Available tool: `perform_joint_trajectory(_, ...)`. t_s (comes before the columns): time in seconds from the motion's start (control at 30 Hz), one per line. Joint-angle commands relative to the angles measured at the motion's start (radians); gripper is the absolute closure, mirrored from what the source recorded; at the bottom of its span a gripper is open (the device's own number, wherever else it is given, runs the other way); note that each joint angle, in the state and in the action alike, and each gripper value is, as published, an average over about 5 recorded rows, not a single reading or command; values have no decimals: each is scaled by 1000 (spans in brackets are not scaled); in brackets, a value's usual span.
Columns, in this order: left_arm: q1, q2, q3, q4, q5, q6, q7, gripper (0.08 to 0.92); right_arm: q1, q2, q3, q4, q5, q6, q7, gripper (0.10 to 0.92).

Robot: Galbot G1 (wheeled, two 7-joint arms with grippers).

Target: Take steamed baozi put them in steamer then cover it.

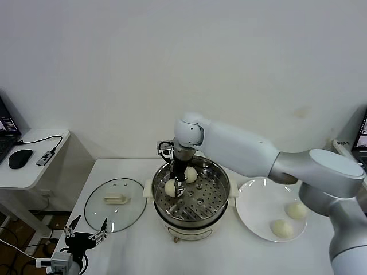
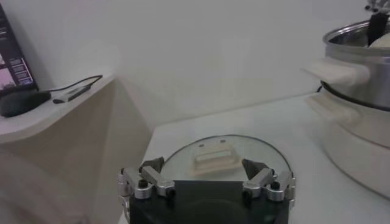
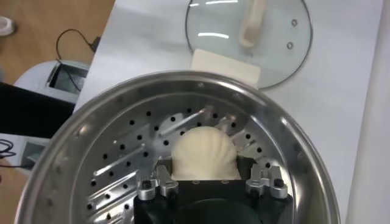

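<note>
The steamer stands mid-table, its perforated tray bare around the gripper. My right gripper reaches down into it, shut on a baozi, which fills the space between the jaws in the right wrist view, low over the tray. A second baozi lies in the steamer behind it. Two more baozi sit on the white plate. The glass cover lies flat left of the steamer. My left gripper is open and parked near the table's front left corner, just before the cover.
A side table with a mouse and cable stands at the far left. The steamer's cream handle juts toward the cover. The table edge runs just beside my left gripper.
</note>
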Motion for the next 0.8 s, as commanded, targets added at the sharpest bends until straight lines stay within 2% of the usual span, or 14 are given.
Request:
perform_joint_trajectory(0.03, 1, 0, 2, 3, -1, -1, 0, 177, -24, 27, 16, -31, -24, 3, 5, 375)
perform_joint_trajectory(0.3, -2, 0, 1, 3, -1, 0, 1, 177, -25, 8, 34, -2, -22, -2, 15, 216)
perform_joint_trajectory(0.5, 3, -1, 0, -1, -1, 0, 0, 177, 7, -77, 75, 108, -16, -8, 11, 203)
perform_joint_trajectory(0.67, 4, -8, 7, -2, -1, 1, 0, 177, 77, -259, 101, 273, 23, 2, -18, 203)
perform_joint_trajectory(0.8, 6, -7, 12, -2, -4, 3, 5, 177, 113, -397, 128, 333, 46, 42, -43, 203)
